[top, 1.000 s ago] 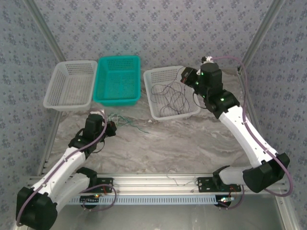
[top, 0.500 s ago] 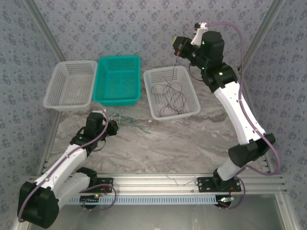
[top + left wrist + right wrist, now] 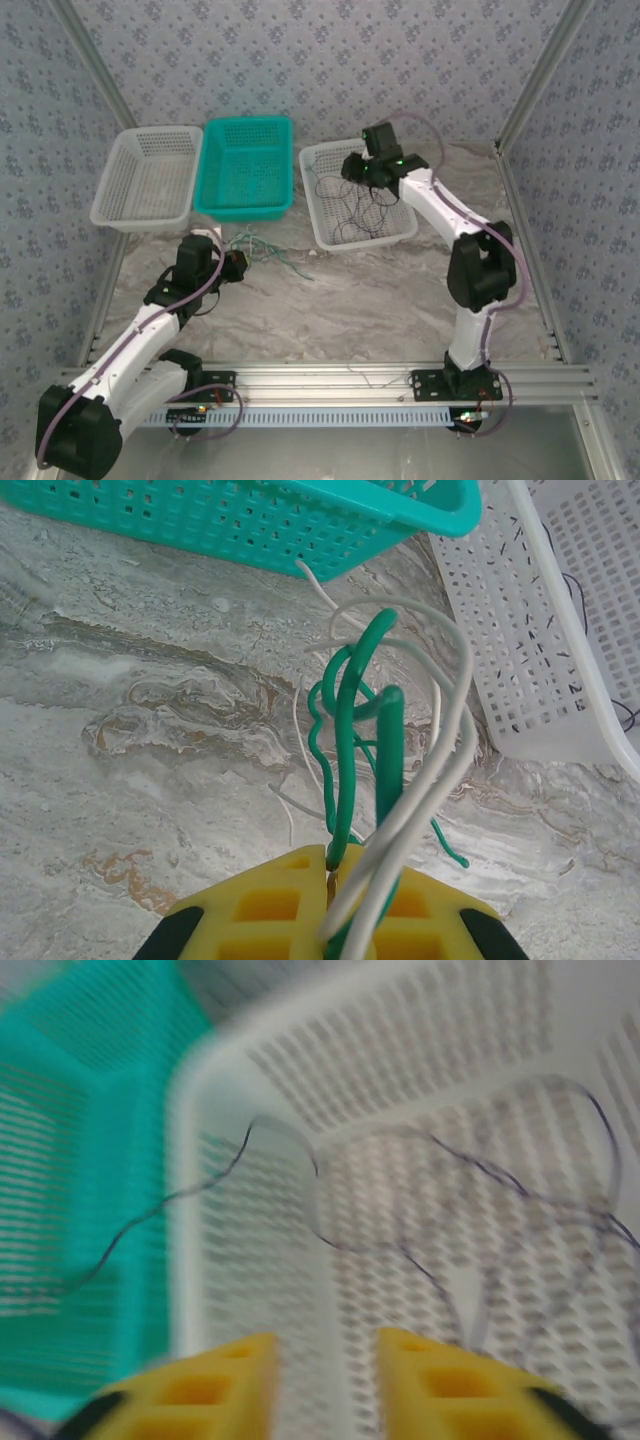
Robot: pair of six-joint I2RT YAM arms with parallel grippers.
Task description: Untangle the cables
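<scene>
My left gripper (image 3: pixel 232 265) rests low over the marble table, left of centre, shut on a bundle of cables. In the left wrist view a thick-looking green cable (image 3: pixel 355 710) and a pale cream cable (image 3: pixel 445 750) loop out from between the closed yellow fingers (image 3: pixel 270 900) toward the table. Their loose ends (image 3: pixel 275 255) trail right across the marble. My right gripper (image 3: pixel 350 168) hovers over the right white basket (image 3: pixel 368 240), open with nothing between its fingers. Thin dark cables (image 3: pixel 360 205) lie coiled inside that basket; the blurred right wrist view shows those dark strands (image 3: pixel 480 1170) ahead of the open gripper (image 3: pixel 325 1360).
A teal basket (image 3: pixel 243 212) stands at the back centre and another white basket (image 3: pixel 140 222) at the back left. The teal basket (image 3: pixel 250 520) and the right white basket (image 3: pixel 530 660) lie just beyond the held bundle. Metal frame posts border both sides.
The right arm has swung down from a raised pose to just over the right white basket, and its jaws have opened. The left arm and its bundle have stayed put.
</scene>
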